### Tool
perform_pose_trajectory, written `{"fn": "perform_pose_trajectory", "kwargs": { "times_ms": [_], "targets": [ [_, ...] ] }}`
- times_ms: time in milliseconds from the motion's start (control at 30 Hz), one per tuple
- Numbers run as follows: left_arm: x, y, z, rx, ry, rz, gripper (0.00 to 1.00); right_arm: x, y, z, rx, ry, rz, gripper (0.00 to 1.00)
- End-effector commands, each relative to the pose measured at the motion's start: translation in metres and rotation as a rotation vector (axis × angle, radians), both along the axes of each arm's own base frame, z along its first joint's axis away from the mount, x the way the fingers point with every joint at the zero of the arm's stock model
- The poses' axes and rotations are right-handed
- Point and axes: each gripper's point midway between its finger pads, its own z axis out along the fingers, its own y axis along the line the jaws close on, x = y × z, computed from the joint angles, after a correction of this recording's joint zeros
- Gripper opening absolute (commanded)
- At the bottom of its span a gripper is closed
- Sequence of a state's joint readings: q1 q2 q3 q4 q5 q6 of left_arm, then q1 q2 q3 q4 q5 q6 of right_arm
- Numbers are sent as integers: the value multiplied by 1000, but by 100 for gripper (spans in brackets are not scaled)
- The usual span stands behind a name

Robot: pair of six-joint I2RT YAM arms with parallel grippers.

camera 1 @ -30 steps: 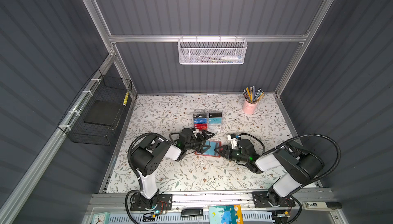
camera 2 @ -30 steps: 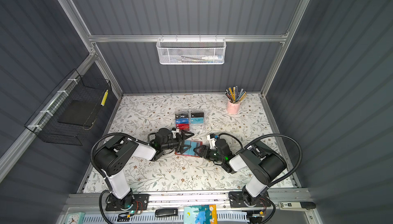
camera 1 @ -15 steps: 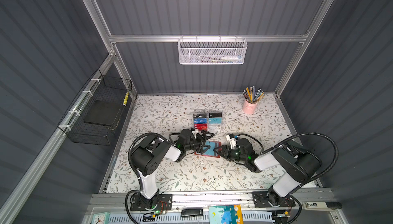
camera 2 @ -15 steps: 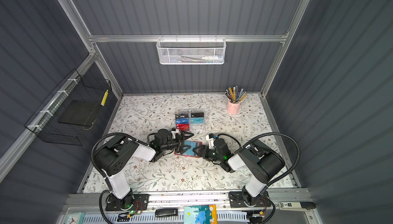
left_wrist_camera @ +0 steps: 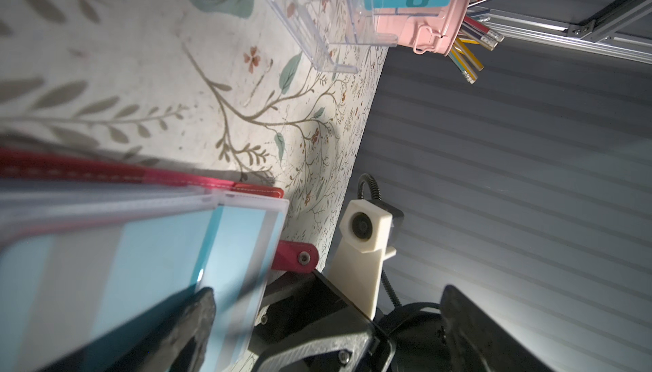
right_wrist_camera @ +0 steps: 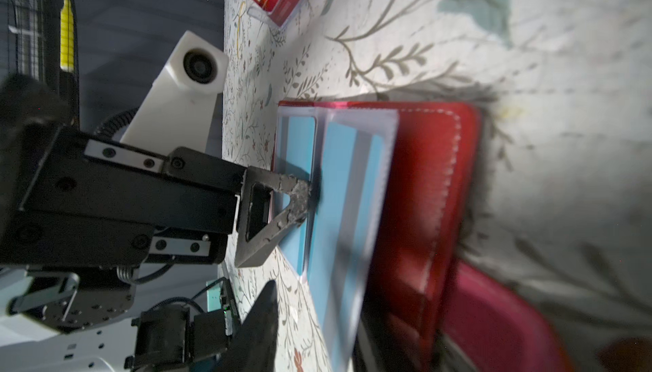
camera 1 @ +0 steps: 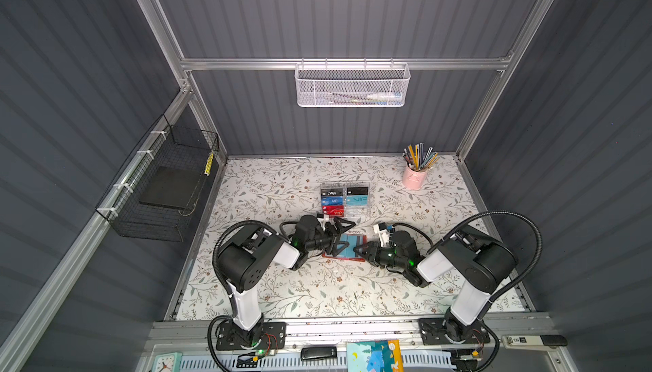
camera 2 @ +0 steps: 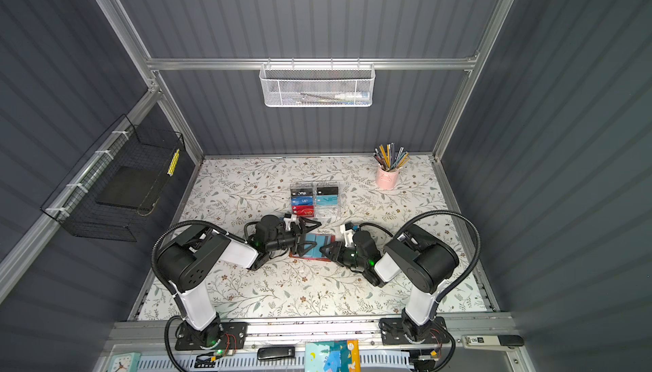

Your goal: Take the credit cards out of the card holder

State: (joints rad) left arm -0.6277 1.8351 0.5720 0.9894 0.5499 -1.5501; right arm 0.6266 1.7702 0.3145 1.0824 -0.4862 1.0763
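While left claw (camera 1: 347, 236) gapes, right claw (camera 1: 357, 249) unclear, seemingly two credit cards (right_wrist_camera: 344, 190) fill one card holder (right_wrist_camera: 423, 183).

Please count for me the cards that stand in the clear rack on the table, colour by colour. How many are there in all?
Cards in the clear rack:
Black cards: 2
Dark blue card: 1
Red card: 1
Light-blue card: 1
Total: 5
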Motion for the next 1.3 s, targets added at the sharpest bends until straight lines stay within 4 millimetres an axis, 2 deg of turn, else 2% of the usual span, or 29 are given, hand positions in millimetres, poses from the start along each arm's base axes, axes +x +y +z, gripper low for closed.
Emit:
{"fn": "perform_pose_trajectory", "kwargs": {
  "times_ms": [0,200,600,767,1000,1267],
  "targets": [
    [-15,15,-36,89,138,11,100,2,3,4,20,-21,0,29],
    [-19,22,-37,142,125,-10,100,3,0,0,-1,-18,-12,15],
    [-22,34,-35,243,112,-62,100,3,-2,-6,-30,-10,-11,2],
    [-20,33,-31,273,95,-86,100,4,-1,-6,-29,-11,-9,0],
    [-27,39,-38,338,101,-130,100,3,1,-3,-19,-17,8,0],
    [-23,44,-34,429,66,-164,100,3,7,9,34,-34,31,0]
  ]
}}
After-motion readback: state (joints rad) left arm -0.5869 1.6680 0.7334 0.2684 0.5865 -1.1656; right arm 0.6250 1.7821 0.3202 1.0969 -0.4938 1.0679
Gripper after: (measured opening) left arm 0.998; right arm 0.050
